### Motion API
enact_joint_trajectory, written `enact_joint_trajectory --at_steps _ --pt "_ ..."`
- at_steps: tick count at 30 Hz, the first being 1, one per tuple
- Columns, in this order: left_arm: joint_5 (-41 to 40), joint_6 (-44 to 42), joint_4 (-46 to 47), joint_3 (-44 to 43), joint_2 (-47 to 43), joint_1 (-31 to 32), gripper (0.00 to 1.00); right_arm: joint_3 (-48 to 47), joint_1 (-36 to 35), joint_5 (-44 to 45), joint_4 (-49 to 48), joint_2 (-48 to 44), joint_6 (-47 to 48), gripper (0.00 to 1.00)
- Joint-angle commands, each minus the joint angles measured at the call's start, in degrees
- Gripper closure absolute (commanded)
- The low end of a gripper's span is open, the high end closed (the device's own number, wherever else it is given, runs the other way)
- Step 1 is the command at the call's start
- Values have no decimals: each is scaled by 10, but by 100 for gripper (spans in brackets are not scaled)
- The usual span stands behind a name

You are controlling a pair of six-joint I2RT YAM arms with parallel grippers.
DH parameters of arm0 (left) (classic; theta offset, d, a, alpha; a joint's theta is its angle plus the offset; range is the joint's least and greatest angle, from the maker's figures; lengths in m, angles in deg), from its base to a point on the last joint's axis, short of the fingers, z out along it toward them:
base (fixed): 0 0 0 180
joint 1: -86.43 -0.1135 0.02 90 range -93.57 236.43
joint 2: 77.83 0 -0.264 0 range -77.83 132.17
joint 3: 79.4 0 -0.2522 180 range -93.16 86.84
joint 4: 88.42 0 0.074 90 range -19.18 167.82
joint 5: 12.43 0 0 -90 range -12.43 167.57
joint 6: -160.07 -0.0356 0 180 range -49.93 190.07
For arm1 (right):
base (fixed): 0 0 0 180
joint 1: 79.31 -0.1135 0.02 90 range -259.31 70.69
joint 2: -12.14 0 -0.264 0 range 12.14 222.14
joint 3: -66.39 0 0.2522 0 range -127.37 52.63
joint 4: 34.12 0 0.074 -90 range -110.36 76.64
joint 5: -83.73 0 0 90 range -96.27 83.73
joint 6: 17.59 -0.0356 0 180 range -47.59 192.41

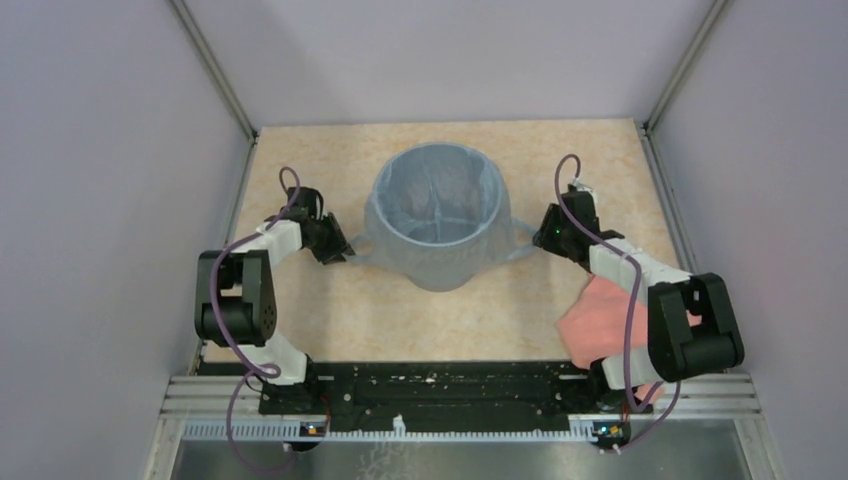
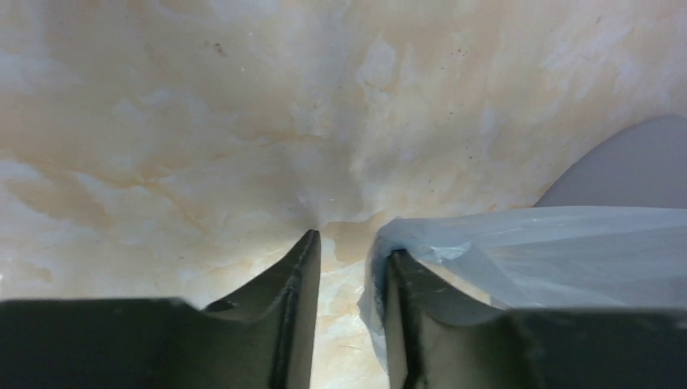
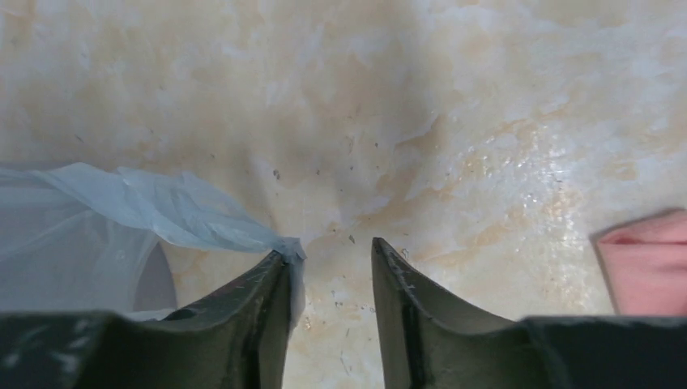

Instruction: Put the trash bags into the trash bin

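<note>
The left gripper [image 2: 352, 243] has its jaws slightly spread and pinches nothing; a corner of the pale blue trash bag [image 2: 526, 243] drapes over one finger. The right gripper [image 3: 332, 247] is the same. A pink cloth [image 1: 595, 320] lies beside the right arm. Farther off, mid-table [image 1: 400, 320], the bag lines the grey trash bin [image 2: 624, 158], folded over its rim.

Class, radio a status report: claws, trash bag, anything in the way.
Left claw and right claw open, bag corners brushing each. Trash bag lining trash bin, draped over rim. Pink cloth lies aside.
</note>
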State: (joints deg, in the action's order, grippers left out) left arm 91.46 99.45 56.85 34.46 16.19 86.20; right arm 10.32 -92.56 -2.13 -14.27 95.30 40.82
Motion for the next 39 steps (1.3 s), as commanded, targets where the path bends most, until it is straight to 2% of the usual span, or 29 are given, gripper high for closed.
enact_joint_trajectory --at_steps 1,6,13,16,21,28,32,39 --pt "-33 -16 2 -5 -43 0 56 -4 9 23 23 -61 14 57" --pt "-49 -23 -7 -7 -66 27 45 -18 9 28 55 -93 30 52" --pt "-57 -37 -19 1 -102 35 34 -50 9 -5 94 -127 50 29" --pt "-51 -36 -23 2 -118 35 34 -79 9 -24 122 -132 57 29" --pt "-34 -39 -26 -6 -148 36 35 -166 -18 2 186 -162 78 29" --pt "-10 -36 -16 -11 -185 63 47 -329 -104 41 273 -147 108 28" --pt "-11 -28 -13 -22 -184 101 53 -430 -174 69 305 -98 128 29" --pt "-7 -1 27 -11 -177 165 55 -632 -295 121 379 49 178 28"
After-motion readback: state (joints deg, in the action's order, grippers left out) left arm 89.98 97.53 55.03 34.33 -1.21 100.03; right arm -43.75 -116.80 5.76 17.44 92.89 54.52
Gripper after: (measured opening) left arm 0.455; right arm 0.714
